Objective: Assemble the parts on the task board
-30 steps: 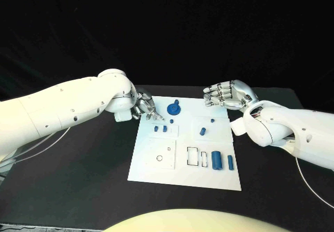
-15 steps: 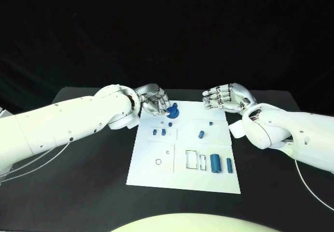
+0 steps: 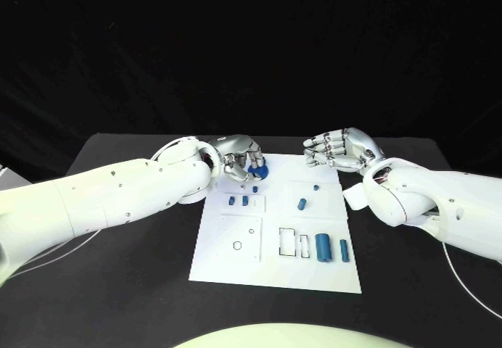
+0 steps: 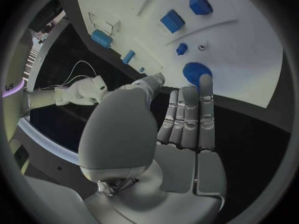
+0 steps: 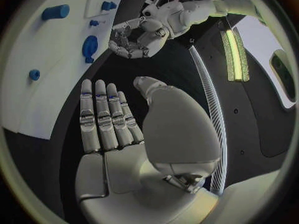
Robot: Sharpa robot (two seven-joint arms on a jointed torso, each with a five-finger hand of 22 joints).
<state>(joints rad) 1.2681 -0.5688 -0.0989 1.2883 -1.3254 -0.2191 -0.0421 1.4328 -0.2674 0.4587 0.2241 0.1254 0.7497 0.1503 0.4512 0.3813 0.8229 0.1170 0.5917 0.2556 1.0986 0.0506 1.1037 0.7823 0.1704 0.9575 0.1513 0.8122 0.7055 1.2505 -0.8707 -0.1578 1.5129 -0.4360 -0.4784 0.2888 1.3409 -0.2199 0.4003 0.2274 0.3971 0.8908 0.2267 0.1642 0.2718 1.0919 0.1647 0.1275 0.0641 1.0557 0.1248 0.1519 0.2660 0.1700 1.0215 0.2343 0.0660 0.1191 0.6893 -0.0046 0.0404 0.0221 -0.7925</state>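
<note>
**Both hands empty at far edge of task board**

Head view: the white task board (image 3: 274, 239) lies in the middle of the black table (image 3: 115, 275). The left hand (image 3: 239, 157) sits at the board's far left corner, beside a round blue gear (image 3: 258, 171). From this camera contact with the gear cannot be judged. The left wrist view shows this hand (image 4: 181, 129) with fingers (image 4: 206, 107) straight and side by side, tips reaching toward the gear (image 4: 196, 74), thumb apart, nothing held.

The right hand (image 3: 340, 149) hangs near the board's far right corner, fingers bent inward in the head view. The right wrist view shows its palm (image 5: 115, 134) bare, fingers extended and close together, thumb apart, nothing in its grasp.

Parts on the board: two small blue blocks (image 3: 239, 200) side by side in the left middle; a small blue peg (image 3: 301, 204) right of centre; a small stud (image 3: 316, 187) just beyond it. Toward the near right, a large blue cylinder (image 3: 324, 246) lies beside a slimmer blue pin (image 3: 344, 250), both right of two outlined rectangular slots (image 3: 286, 241).
</note>
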